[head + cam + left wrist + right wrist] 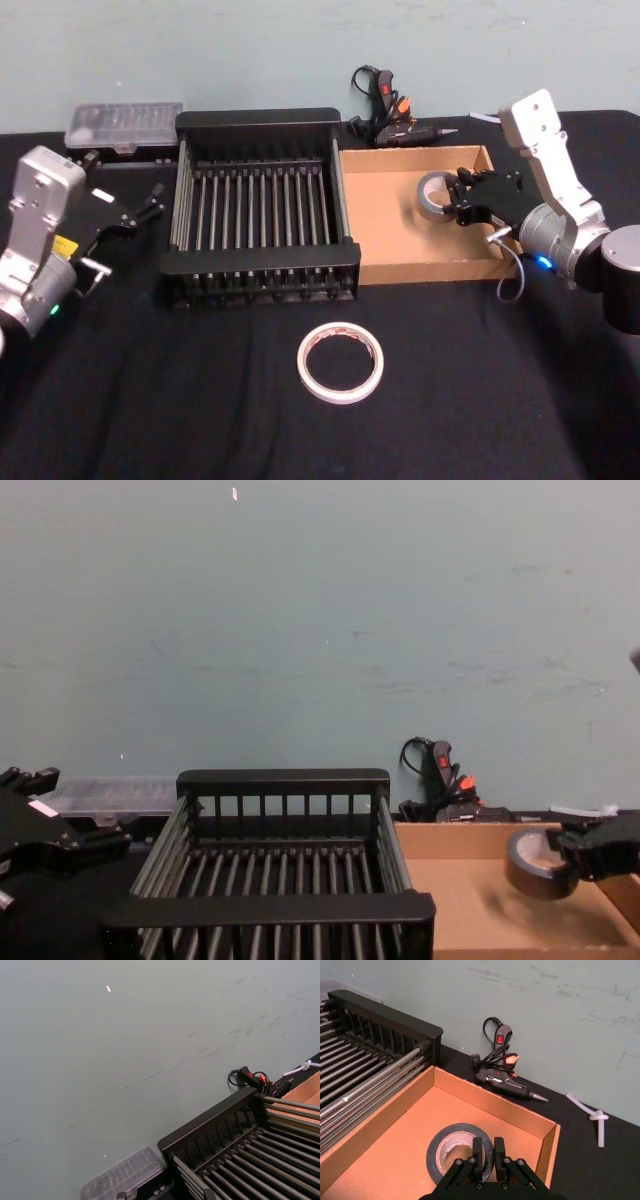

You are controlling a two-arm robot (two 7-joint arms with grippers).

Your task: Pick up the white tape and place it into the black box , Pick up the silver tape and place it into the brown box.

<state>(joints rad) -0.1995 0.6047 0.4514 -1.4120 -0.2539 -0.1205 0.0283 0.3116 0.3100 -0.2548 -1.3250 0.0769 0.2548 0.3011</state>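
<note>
White tape (341,362): lies flat on the black cloth nearest the robot, in front of the two boxes and apart from both; its wide hole faces up, and nothing touches it.

Black box (260,204): sits behind the white tape, left of centre, with bare slatted bars on its floor. Its right wall runs right beside the brown box.

Brown box (400,215): sits on the right, side by side with the black box. The silver tape is over its far right part.

Silver tape (437,194): is pinched on its rim by the right claw. From the chest camera it (538,862) hangs a little above the cardboard floor, tilted nearly upright, with its shadow below. The right wrist camera shows its pale core (459,1153).

Right claw (455,199): reaches in over the right wall of the brown box; the two black fingers (478,1152) are closed across the roll's band.

Left claw (150,205): rests over the cloth just left of the black box, fingers apart, holding nothing.

Clear case (124,124): lies behind the left arm, at the far left of the table.

Glue gun (395,120): lies with its coiled cord by the wall, behind the brown box.
</note>
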